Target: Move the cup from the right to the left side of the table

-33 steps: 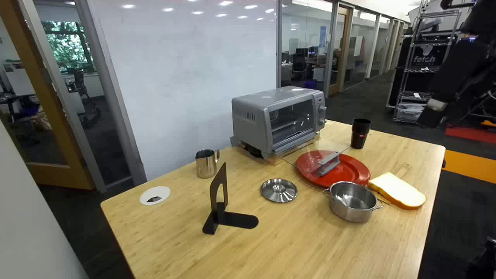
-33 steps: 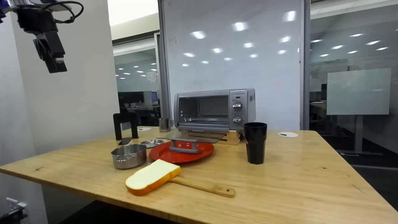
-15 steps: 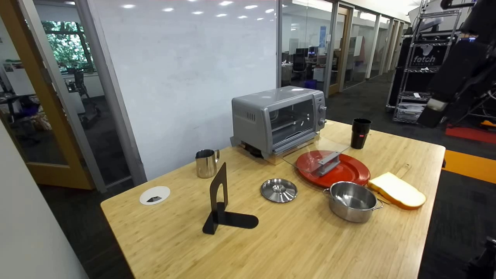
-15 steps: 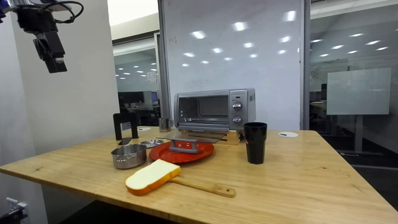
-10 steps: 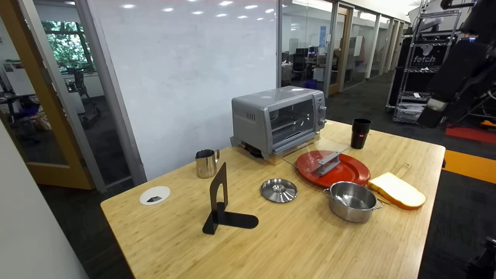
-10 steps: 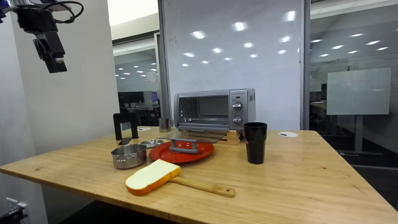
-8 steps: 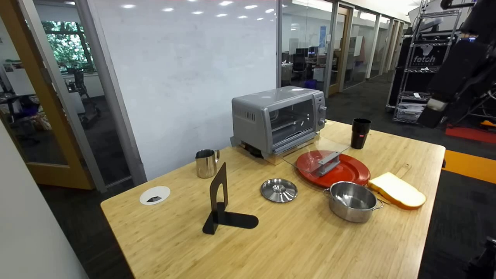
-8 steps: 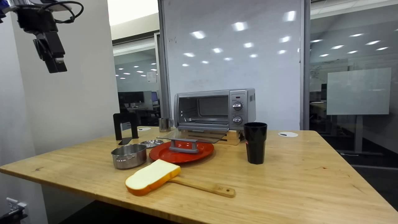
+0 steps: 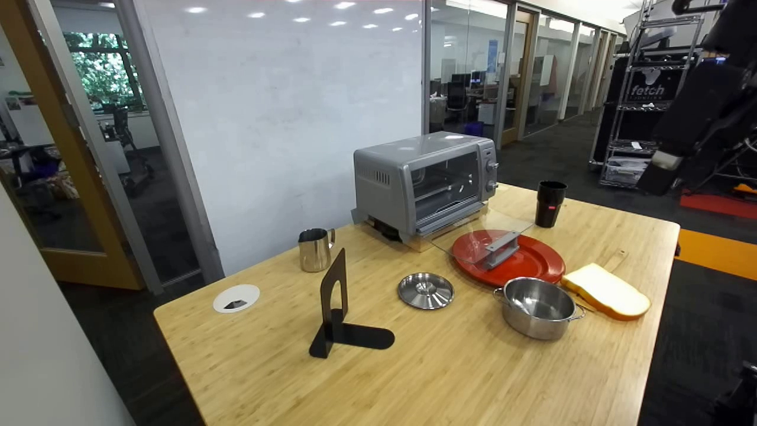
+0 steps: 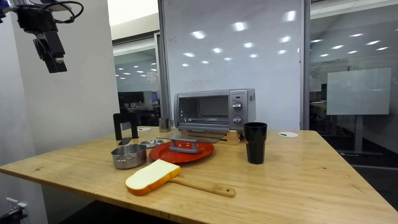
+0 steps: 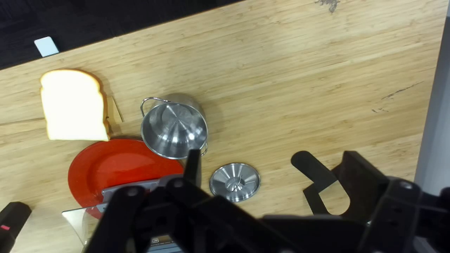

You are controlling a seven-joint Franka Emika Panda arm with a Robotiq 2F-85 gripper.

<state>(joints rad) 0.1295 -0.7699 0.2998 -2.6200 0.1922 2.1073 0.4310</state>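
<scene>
Toward the right side of the table (image 10: 311, 186) in an exterior view, near the toaster oven (image 10: 214, 109), the tall black tumbler (image 10: 255, 143) stood upright and ungrasped. You seemed poised ahead of the approach; your next move likely called for bringing the gripper (image 11: 272, 154) across and down around the tumbler. Your gripper hung high, pointing down, its jaws spread wide.

In an exterior view, glossy cup (image 10: 255, 144), right; glossy plate (image 10: 183, 158), centre; shiny metal pot (image 10: 129, 158), left; smooth wood table (image 10: 295, 186).
</scene>
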